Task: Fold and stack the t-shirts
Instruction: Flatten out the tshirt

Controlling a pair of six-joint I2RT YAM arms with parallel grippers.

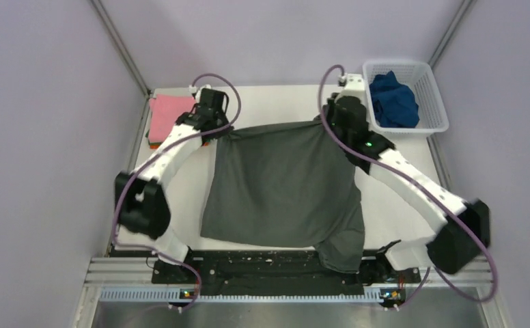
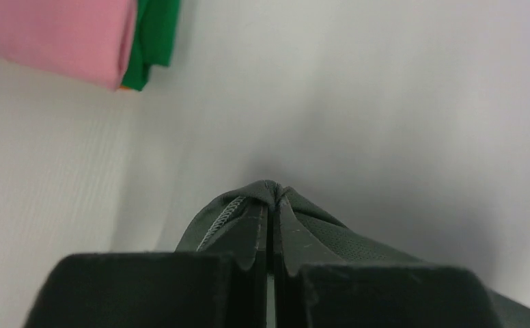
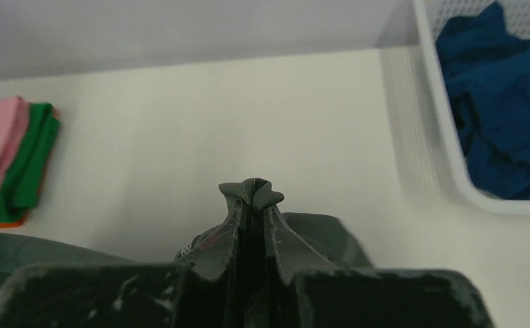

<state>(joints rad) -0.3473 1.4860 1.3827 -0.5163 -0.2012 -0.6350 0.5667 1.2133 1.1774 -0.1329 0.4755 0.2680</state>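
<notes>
Slippage threatens: left gripper (image 2: 270, 205) and right gripper (image 3: 252, 201) each clamp just a small pinch of the dark grey t-shirt (image 1: 283, 184); its draped hem at lower frame could snag and tug it free.

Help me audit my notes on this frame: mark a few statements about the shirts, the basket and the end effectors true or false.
1. The left end effector and the right end effector are each shut on the dark grey t-shirt. True.
2. The pink t-shirt lies under the green t-shirt. False: the pink one lies on top of the green one.
3. The dark blue t-shirt lies crumpled in the white basket. True.
4. The white basket stands at the far left. False: it stands at the far right.
</notes>
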